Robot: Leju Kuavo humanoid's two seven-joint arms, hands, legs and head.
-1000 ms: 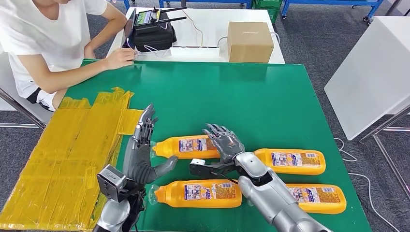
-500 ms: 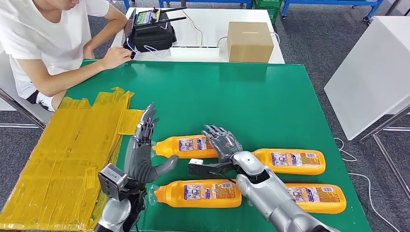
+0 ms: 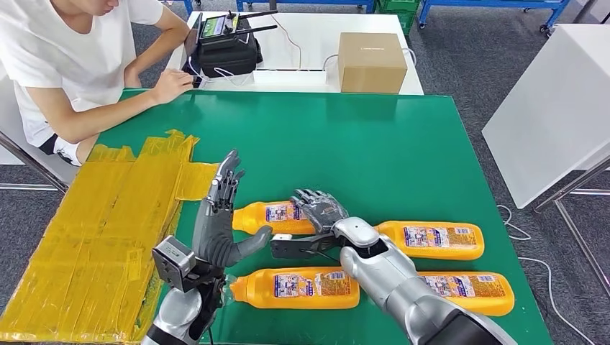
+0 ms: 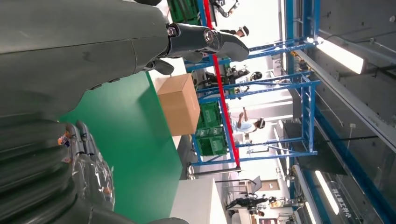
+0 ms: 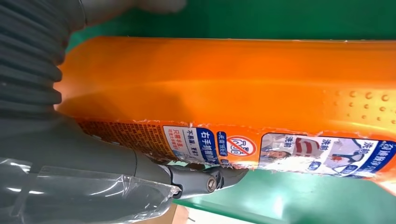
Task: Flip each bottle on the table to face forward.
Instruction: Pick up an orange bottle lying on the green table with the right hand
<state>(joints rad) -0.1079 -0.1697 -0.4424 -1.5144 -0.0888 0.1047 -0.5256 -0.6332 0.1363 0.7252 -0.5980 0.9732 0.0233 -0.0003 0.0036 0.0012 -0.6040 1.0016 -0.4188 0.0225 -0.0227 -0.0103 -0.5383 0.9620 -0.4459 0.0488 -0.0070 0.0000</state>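
Right hand [image 3: 320, 210] rests fingers draped over orange plastic bottle [image 3: 277, 216] lying crosswise; left hand [image 3: 219, 215] beside its cap, spread, empty.

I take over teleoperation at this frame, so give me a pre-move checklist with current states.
1. Right hand rests on the far-left bottle: ok.
2. Firm grip around that bottle: cannot tell; the head view hides the fingers' underside, though the right wrist view shows a finger against the label.
3. Left hand open, raised beside the bottle's cap end, holding nothing: ok.
4. The other three bottles lie clear of both hands: ok.
5. The person's hand stays at the table's far edge, away from the bottles: ok.
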